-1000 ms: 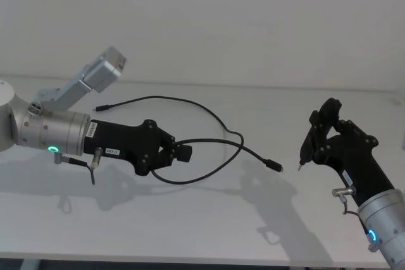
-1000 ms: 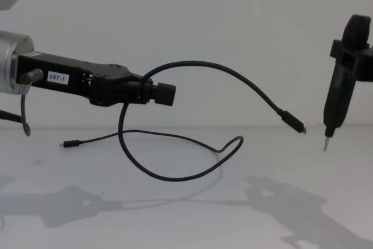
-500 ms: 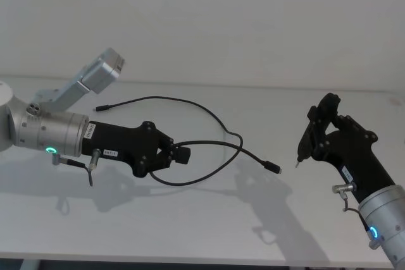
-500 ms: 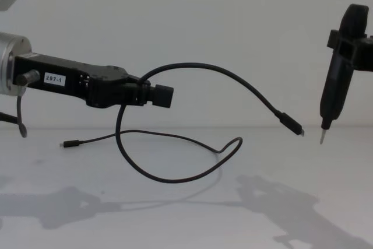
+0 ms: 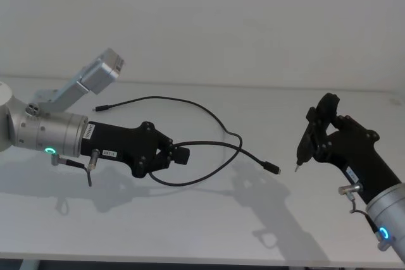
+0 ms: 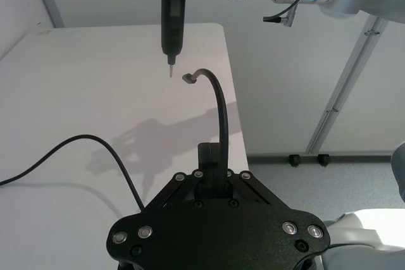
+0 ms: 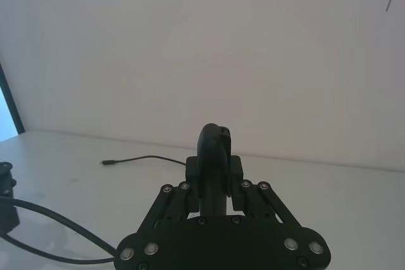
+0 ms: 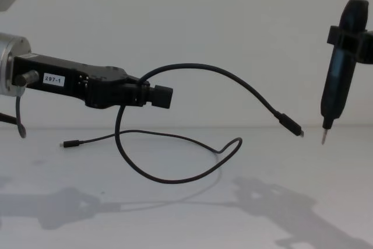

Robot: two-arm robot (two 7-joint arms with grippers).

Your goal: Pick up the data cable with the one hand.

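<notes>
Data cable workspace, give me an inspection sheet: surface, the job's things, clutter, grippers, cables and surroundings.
Surface: white table, bare but for the cable and shadows.
Job's things: data cable lifted mid-length; near plug hangs in the air close to the tool's tip, far plug rests on the table at the left.
Clutter: nothing seen.
Grippers: left gripper above the table, jaws shut on the data cable; right gripper at the right, jaws shut on an upright tool, tip down.
Cables: short grey wire hangs at the left wrist.
Surroundings: plain white wall; frame legs beyond the table edge.
</notes>
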